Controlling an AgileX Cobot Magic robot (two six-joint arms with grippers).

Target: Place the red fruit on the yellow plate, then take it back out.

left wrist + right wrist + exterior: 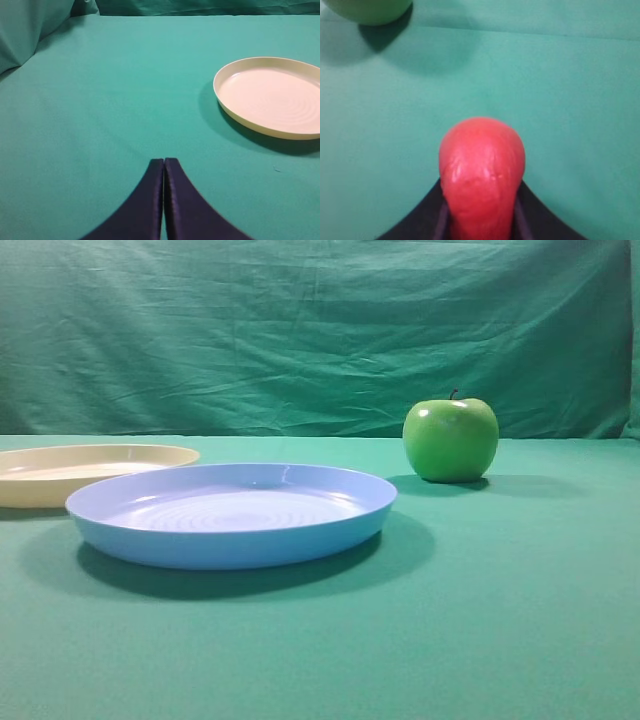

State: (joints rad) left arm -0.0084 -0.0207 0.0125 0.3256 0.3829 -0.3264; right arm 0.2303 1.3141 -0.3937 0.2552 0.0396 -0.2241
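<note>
In the high view the yellow plate (95, 472) lies at nine o'clock on the green cloth (500, 620), partly cut off by the left edge. The blue plate (232, 514) sits just beside it toward the centre, overlapping its near rim in this view; whether the two touch cannot be told. The green apple (451, 439) stands upright at about two o'clock, well apart from both plates, stem up. Neither arm shows in this view.

In the left wrist view the left gripper (164, 162) is at six o'clock, its two dark fingers (150, 200) pressed together with nothing between them. The yellow plate (272, 97) lies at about two o'clock from the tips, bare inside, and apart from them.

In the right wrist view the right gripper (481, 212) sits at six o'clock with the red fruit (481, 170) wedged between its dark fingers (417, 220), the jaws parted only as wide as the fruit. The fruit looks to be above the cloth, though the close, blurred view leaves contact unclear. The apple (367, 10) shows at eleven o'clock, well apart from the fruit.
</note>
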